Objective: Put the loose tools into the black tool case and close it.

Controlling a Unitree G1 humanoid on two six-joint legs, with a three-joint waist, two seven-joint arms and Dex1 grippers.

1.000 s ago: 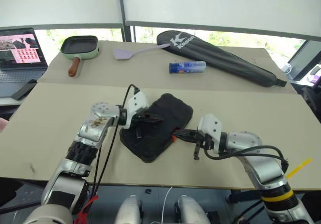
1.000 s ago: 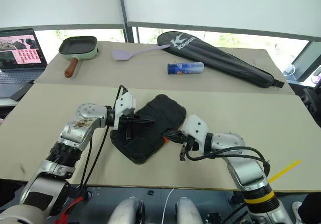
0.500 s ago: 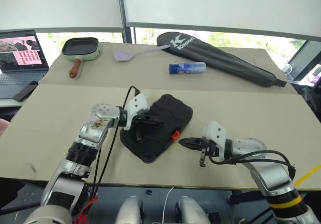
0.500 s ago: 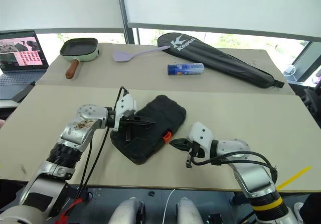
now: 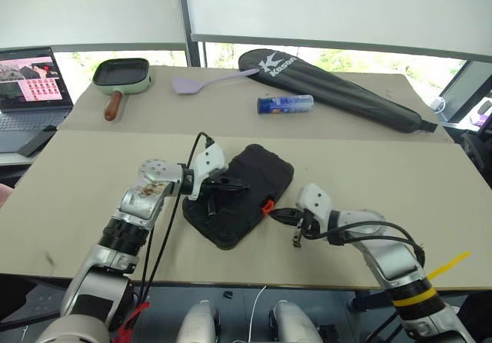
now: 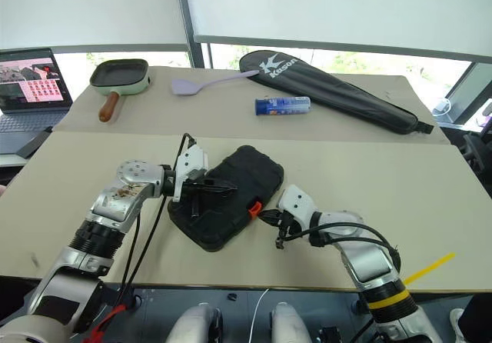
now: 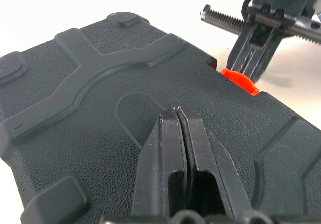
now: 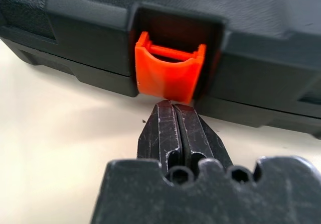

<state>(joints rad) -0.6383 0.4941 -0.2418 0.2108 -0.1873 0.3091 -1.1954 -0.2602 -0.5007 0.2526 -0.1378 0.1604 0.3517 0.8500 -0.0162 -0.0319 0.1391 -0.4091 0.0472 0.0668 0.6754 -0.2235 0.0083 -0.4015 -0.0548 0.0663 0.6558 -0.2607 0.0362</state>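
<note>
Case (image 5: 244, 193), one, lid down; both grippers' fingers together, left (image 7: 176, 114), right (image 8: 174, 106).

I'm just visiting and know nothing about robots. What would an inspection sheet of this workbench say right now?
Surface: tan table, a seam running across it.
Job's things: black tool case lid down; orange latch tilted out, apparently not snapped; loose tools nothing seen.
Clutter: green pan, lilac spatula, blue cylinder, black racket bag.
Grippers: left gripper shut, resting on the case lid; right gripper shut, tips at the latch.
Cables: black cable along the left arm; another looped at the right wrist.
Surroundings: laptop, windows with blinds.
</note>
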